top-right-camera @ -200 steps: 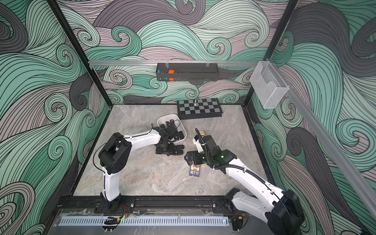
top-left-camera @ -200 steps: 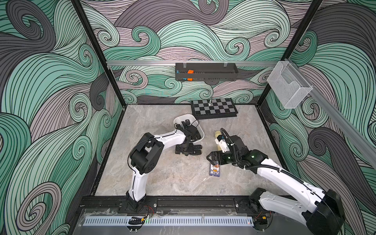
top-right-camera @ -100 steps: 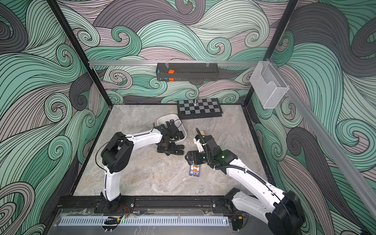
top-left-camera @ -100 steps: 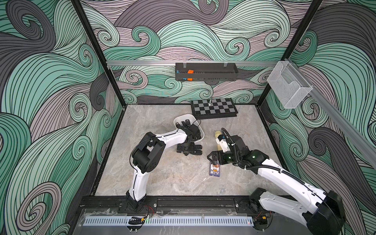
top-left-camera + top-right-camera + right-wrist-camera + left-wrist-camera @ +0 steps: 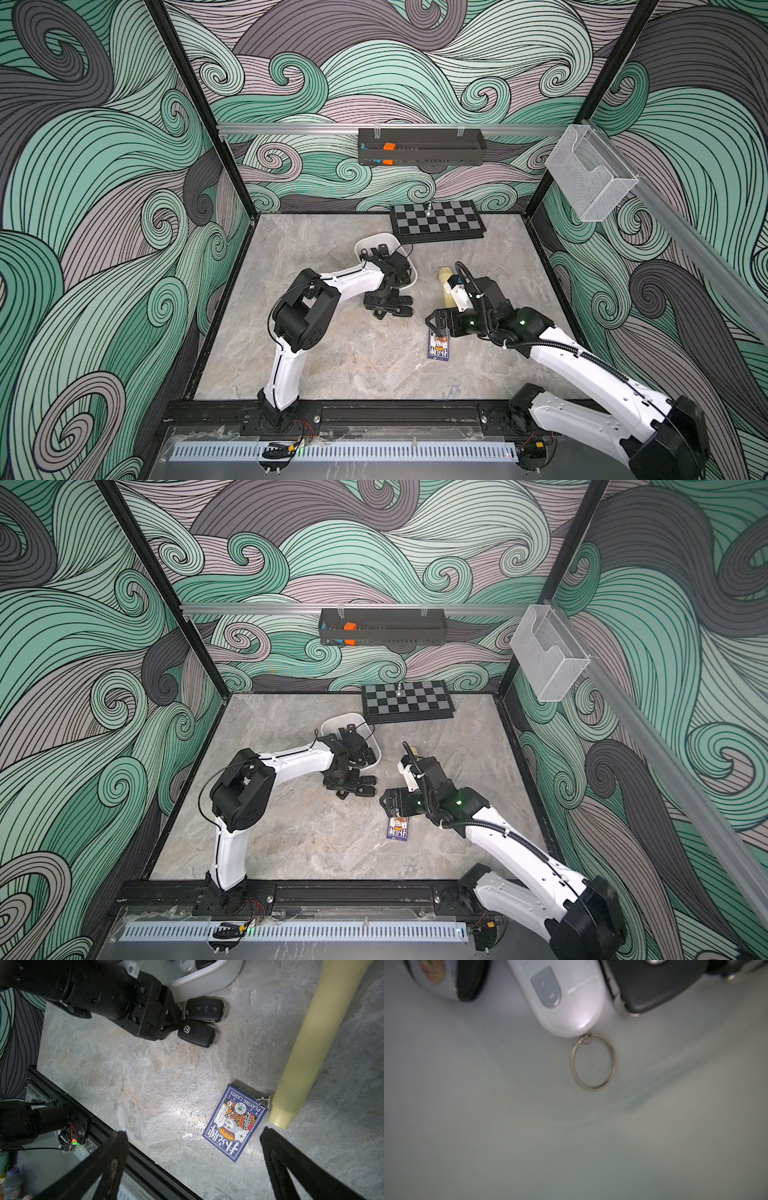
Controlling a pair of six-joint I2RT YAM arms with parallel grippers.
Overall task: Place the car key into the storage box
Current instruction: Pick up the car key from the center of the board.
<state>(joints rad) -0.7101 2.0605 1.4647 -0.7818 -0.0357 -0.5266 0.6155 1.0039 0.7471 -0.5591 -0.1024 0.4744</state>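
Observation:
Two black car keys lie on the table beside the white storage box (image 5: 376, 239): one with buttons (image 5: 204, 1008) and one with a VW badge (image 5: 196, 1033). My left gripper (image 5: 177, 1019) points down at them, and its tip touches the end of the VW key. Its fingers are hidden, so a grip does not show. In the left wrist view, the box floor (image 5: 508, 1126) holds a white fob (image 5: 566, 997) with a ring, a silver key (image 5: 436, 976) and a black key (image 5: 654, 985). My right gripper (image 5: 193, 1131) hangs open over a deck of playing cards (image 5: 234, 1122).
A cream cylinder (image 5: 311, 1043) lies by the deck, close to the right arm. A chessboard (image 5: 436, 218) sits at the back of the table. A black perforated tray (image 5: 419, 151) and a white mesh basket (image 5: 590, 178) hang on the walls.
The left arm's elbow has swung slightly to the right while its gripper stays at the two black keys. The right arm has not moved.

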